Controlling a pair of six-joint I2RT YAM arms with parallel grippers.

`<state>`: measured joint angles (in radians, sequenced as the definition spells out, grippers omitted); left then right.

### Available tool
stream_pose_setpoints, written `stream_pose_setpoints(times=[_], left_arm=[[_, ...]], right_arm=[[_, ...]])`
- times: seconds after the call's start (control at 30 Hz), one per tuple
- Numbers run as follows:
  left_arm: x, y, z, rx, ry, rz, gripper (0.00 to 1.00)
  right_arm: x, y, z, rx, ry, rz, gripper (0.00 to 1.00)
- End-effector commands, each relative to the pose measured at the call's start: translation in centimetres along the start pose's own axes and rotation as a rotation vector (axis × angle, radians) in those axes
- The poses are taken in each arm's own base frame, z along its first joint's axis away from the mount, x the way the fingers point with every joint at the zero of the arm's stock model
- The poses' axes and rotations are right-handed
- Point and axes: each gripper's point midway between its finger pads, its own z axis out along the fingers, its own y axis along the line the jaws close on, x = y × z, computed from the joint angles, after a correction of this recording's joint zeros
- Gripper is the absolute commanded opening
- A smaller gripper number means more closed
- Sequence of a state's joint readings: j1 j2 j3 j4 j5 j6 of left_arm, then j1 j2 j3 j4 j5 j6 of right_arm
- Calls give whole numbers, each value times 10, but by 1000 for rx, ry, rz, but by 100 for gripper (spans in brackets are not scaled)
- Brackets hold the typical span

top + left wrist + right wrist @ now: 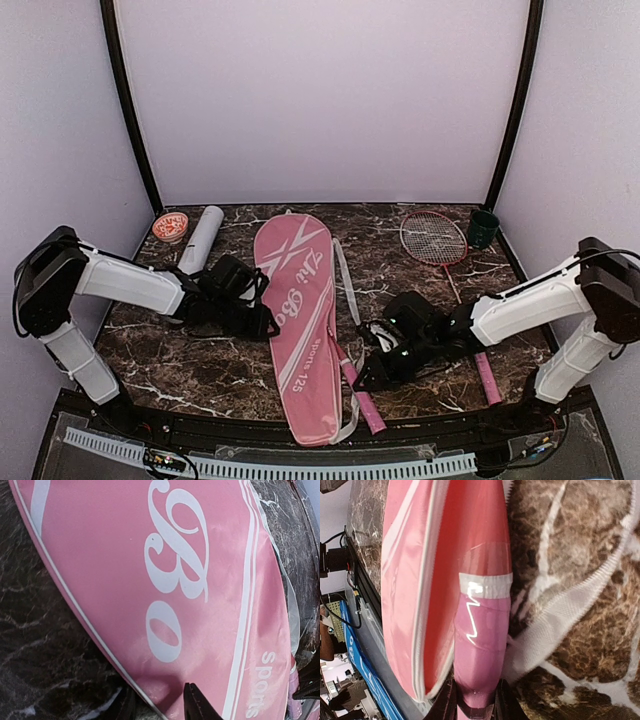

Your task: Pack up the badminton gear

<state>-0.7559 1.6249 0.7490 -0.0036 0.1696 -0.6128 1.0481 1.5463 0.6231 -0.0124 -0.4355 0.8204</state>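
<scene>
A dark marbled counter (200,370) carries a long pink bag (297,300), racket-shaped. It lies lengthways down the middle, wide end far, narrow end at the near edge. It is glossy pink with white piping, white script lettering and the word "sports".

A pink-wrapped racket handle (480,645) pokes out of the bag's open zip on its right side, near the narrow end; the rest is hidden inside. A red-framed racket (434,238) lies bare on the counter to the right, head far, pink handle near. A white tube (203,240) lies far left, apart from the bag. A small dark green cup (483,228) stands far right, just beside the racket head.

Only the right wrist view shows the handle's shiny clear wrap and white tape band, with the right claw (475,707) pinching the handle from both sides. Only the left wrist view shows the bag's left edge between the fingers of the left claw (160,707); I cannot tell whether they are gripping it.
</scene>
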Motion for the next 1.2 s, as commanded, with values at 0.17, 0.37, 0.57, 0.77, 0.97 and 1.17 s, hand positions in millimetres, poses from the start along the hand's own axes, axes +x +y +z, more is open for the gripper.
stream_pose_setpoints(times=[0.17,0.37,0.57,0.77,0.97,1.17], left_arm=[[-10,-10,20,7,42,106,34],[-24,-20,27,19,40,162,36],[-45,-20,5,-28,-20,177,49],[-63,-62,-45,21,-164,213,56],[-24,-111,-25,93,-58,197,55],[5,-114,-21,17,-11,124,52]], right_arm=[[-49,35,1,-70,-137,-57,0],[-48,33,11,-91,-120,-43,0],[-40,31,9,-116,-118,-27,0],[-43,33,10,-127,-129,-35,0],[-47,35,10,-156,-163,13,0],[-45,33,12,-168,-164,35,0]])
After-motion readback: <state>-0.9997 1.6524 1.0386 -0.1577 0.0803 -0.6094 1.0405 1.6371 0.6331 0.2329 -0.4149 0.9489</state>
